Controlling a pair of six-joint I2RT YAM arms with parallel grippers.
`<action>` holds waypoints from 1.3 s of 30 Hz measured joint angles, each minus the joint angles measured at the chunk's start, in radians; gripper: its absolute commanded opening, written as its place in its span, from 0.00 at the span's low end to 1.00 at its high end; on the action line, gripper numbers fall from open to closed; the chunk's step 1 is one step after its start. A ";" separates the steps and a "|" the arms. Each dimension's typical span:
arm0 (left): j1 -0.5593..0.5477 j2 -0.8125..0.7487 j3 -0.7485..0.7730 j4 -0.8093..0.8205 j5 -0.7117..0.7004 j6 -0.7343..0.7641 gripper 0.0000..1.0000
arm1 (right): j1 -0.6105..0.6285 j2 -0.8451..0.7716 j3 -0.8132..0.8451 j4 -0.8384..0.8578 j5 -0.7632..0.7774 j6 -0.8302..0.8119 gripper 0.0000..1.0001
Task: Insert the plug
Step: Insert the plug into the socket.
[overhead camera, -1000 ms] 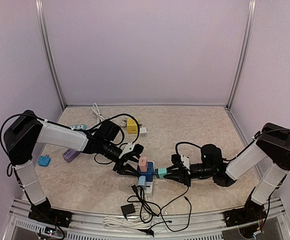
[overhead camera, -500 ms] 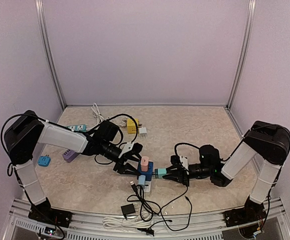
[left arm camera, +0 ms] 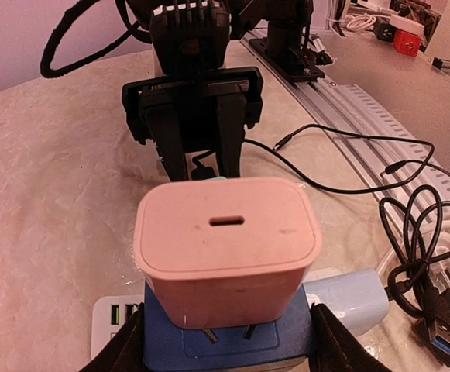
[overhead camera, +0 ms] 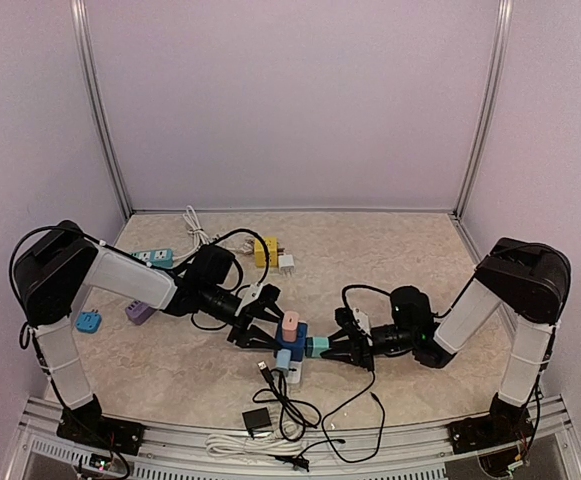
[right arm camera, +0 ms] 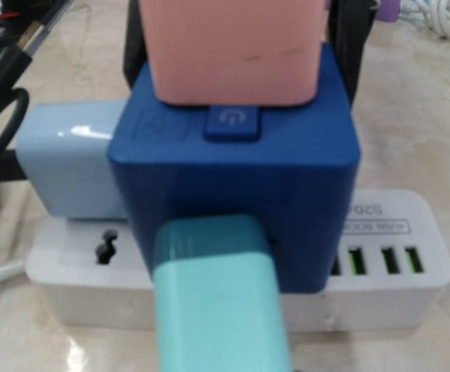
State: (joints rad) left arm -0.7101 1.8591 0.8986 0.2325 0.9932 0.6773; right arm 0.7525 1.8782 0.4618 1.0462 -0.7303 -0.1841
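Note:
A blue cube socket [overhead camera: 292, 340] sits on a white power strip [overhead camera: 295, 373]. A pink charger [left arm camera: 226, 246] rests on top of the cube with its prongs hidden. A light blue plug [left arm camera: 347, 296] sticks out of one side. My left gripper [left arm camera: 228, 349] is shut on the blue cube [left arm camera: 225, 341], one black finger on each flank. My right gripper [overhead camera: 335, 350] is shut on a teal plug [right arm camera: 218, 302], whose front end is against the cube's side face [right arm camera: 302, 178]. Its prongs are hidden.
Black cables and a black charger [overhead camera: 256, 420] lie in front of the strip, with a white cable [overhead camera: 240, 445] at the rail. Behind are a yellow adapter [overhead camera: 265, 251], a white plug [overhead camera: 286, 263], a purple adapter [overhead camera: 138, 311], a small blue adapter [overhead camera: 88, 321] and a teal strip [overhead camera: 153, 257].
My right arm has shifted a little to the left, bringing the teal plug closer against the blue cube. The left gripper and cube have stayed put.

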 measured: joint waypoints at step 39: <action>0.029 0.056 -0.066 0.429 -0.082 -0.224 0.00 | 0.121 -0.469 0.169 -0.569 0.320 -0.117 0.62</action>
State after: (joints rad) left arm -0.6811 1.9148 0.8326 0.6613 0.9115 0.4530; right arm 0.8734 1.4094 0.6312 0.4774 -0.4099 -0.3008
